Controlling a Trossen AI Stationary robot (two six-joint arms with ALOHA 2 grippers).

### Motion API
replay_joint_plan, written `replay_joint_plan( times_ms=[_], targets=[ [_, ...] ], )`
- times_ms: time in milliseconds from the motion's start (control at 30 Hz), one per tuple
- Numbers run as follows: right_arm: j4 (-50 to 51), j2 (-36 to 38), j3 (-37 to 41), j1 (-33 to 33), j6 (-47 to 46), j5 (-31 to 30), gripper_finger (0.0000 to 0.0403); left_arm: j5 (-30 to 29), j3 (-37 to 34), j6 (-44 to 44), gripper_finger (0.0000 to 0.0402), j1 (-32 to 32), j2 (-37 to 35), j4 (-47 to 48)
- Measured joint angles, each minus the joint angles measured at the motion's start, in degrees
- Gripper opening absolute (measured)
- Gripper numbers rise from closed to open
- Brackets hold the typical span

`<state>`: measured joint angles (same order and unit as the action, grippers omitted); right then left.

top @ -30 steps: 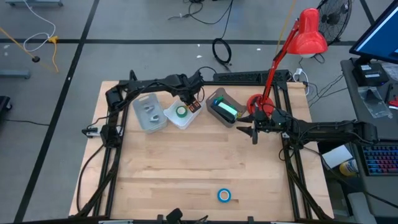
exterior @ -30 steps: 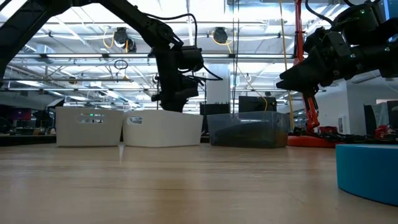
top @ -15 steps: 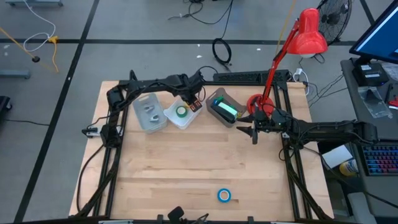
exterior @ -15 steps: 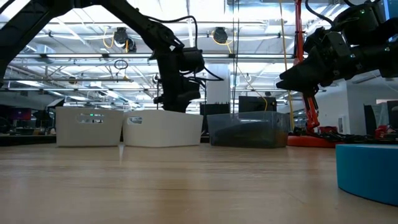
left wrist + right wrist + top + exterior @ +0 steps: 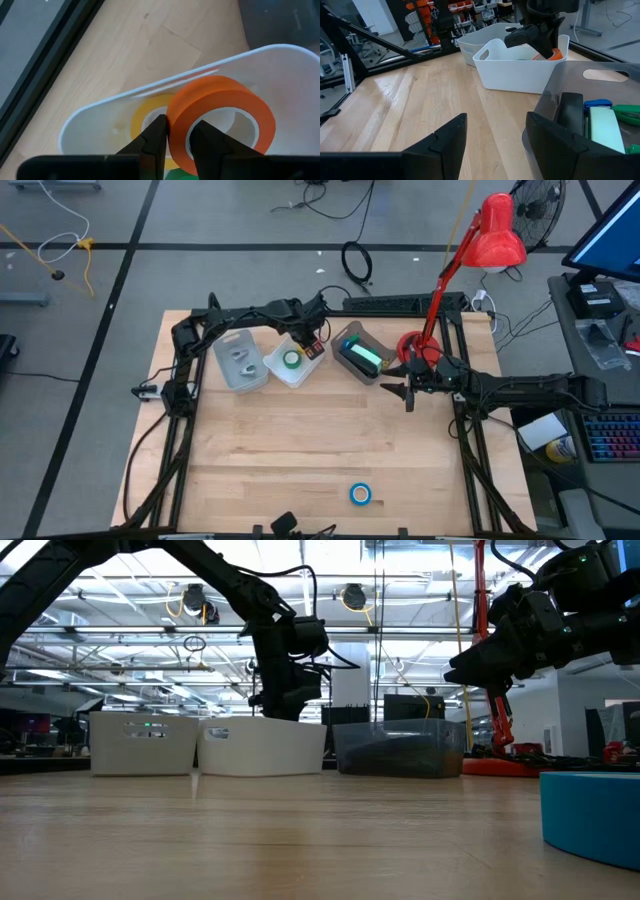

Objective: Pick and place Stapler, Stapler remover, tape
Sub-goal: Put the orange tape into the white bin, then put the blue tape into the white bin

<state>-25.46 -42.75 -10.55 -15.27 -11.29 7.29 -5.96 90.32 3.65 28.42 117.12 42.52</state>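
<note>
My left gripper (image 5: 306,343) hangs over the white bin (image 5: 274,366) at the table's far side, opening around the orange tape roll (image 5: 220,107). Under it in that bin lie the yellow roll (image 5: 142,116) and the green roll (image 5: 291,359). The blue roll (image 5: 360,494) lies flat on the table near the near edge. A green stapler (image 5: 361,357) sits in the grey bin (image 5: 345,336). My right gripper (image 5: 408,388) hovers open just right of the grey bin, touching nothing. My left gripper is loosening around the orange roll's ring wall (image 5: 179,131), one finger (image 5: 202,142) inside the pale core and the other finger (image 5: 156,141) outside. It comes from above, pointing down. The roll is face up inside the white bin.
A pale grey bin (image 5: 240,362) with small metal items stands left of the white bin. A red desk lamp's base (image 5: 412,345) sits at the far right corner, close behind my right gripper. Bare wood lies across the table's middle and near left.
My left gripper, with the orange roll, has moved a little toward the table's right over the white bin. My right arm has kept still.
</note>
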Motion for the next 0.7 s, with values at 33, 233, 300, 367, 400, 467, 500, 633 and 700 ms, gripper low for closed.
replay_joint_plan(
  times_ms=[33,233,300,367,400,467,500,633,700],
  targets=[
    [0.01,0.0,0.0,0.0,0.0,0.0,0.0197,0.0,0.0,-0.23,0.0085,0.0,0.0,0.0],
    [0.01,-0.01,0.0,0.0,0.0,0.01,0.0197,0.0,0.0,-0.25,0.0125,-0.06,-0.04,0.0],
    [0.0,-0.01,0.0,0.0,0.0,0.02,0.0197,0.0,0.0,-0.17,0.0143,-0.06,-0.04,0.0],
    [-0.01,-0.01,0.0,0.0,0.0,0.03,0.0197,-0.02,0.0,-0.18,0.016,-0.06,-0.04,0.0],
    [0.0,0.0,0.0,0.0,0.0,0.11,0.0197,-0.02,0.0,-0.18,0.0168,-0.06,-0.07,0.01],
    [0.0,0.01,0.0,0.0,0.0,0.2,0.0197,-0.01,0.0,-0.18,0.0181,-0.05,-0.66,0.34],
    [-0.01,-0.01,0.0,0.0,0.0,0.2,0.0197,-0.02,0.0,-0.24,0.0187,-0.06,-1.09,0.41],
    [-0.01,-0.01,0.0,0.0,0.0,0.2,0.0197,-0.04,0.0,-0.38,0.0204,0.0,-3.27,0.81],
    [-0.01,0.0,0.0,0.0,0.0,0.22,0.0197,-0.07,0.0,-0.12,0.0209,0.0,-4.17,1.32]
  ],
)
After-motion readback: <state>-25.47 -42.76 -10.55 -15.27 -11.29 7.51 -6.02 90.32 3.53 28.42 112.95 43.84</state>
